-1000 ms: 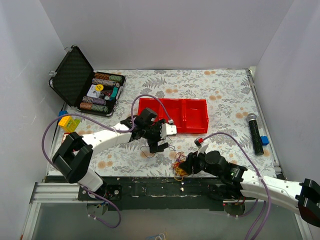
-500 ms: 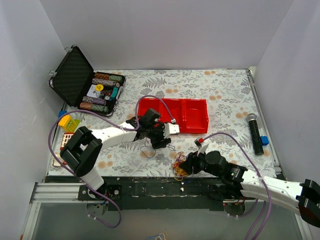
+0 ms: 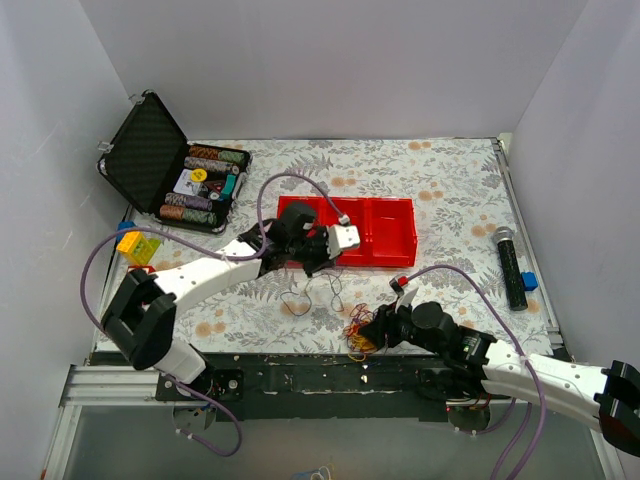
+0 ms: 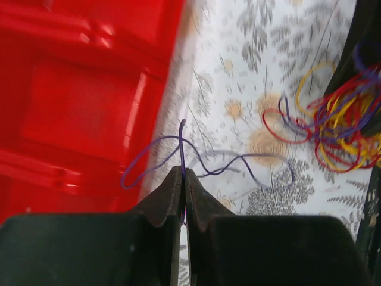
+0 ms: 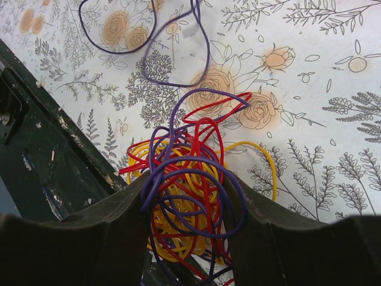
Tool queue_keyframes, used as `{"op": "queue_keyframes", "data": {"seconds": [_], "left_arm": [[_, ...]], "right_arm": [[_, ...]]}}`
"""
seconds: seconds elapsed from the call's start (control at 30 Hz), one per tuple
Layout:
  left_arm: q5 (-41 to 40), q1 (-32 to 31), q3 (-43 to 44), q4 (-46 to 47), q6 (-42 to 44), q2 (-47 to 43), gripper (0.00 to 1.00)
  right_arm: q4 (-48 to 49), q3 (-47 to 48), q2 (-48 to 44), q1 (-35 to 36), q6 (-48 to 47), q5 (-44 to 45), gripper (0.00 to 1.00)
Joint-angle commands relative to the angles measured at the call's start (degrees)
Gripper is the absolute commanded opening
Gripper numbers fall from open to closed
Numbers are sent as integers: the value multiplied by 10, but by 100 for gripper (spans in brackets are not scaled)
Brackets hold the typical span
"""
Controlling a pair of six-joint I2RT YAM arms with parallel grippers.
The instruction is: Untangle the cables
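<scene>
The cables lie as a tangled bunch of yellow, red and purple strands at the table's near edge. My right gripper has a finger on each side of the bunch, and the loops press against both fingers. My left gripper is shut on a single purple strand just in front of the red bin. That strand hangs down in loose loops toward the flowered cloth. In the left wrist view the bunch shows at the right edge.
A red three-compartment bin sits mid-table, just behind the left gripper. An open black case of poker chips is at the back left, with yellow blocks in front of it. A black microphone and a blue block lie at the right. A black rail borders the near edge.
The left gripper has closed on the purple strand and risen toward the red bin, drawing the strand up. The right gripper and the bunch have stayed put.
</scene>
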Motion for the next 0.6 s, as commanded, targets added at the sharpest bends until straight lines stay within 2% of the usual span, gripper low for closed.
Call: {"op": "queue_keyframes", "data": {"seconds": [0.0, 0.2, 0.47, 0.57], "left_arm": [[-11, 13, 90, -10, -62, -96, 0], [-18, 68, 163, -17, -98, -125, 0], [-111, 118, 171, 125, -100, -161, 0], [-107, 131, 195, 143, -98, -150, 0]], "right_arm": [[11, 8, 6, 1, -5, -7, 55], [27, -3, 27, 2, 1, -18, 54], [22, -13, 22, 2, 5, -21, 54], [15, -16, 23, 2, 5, -21, 54]]}}
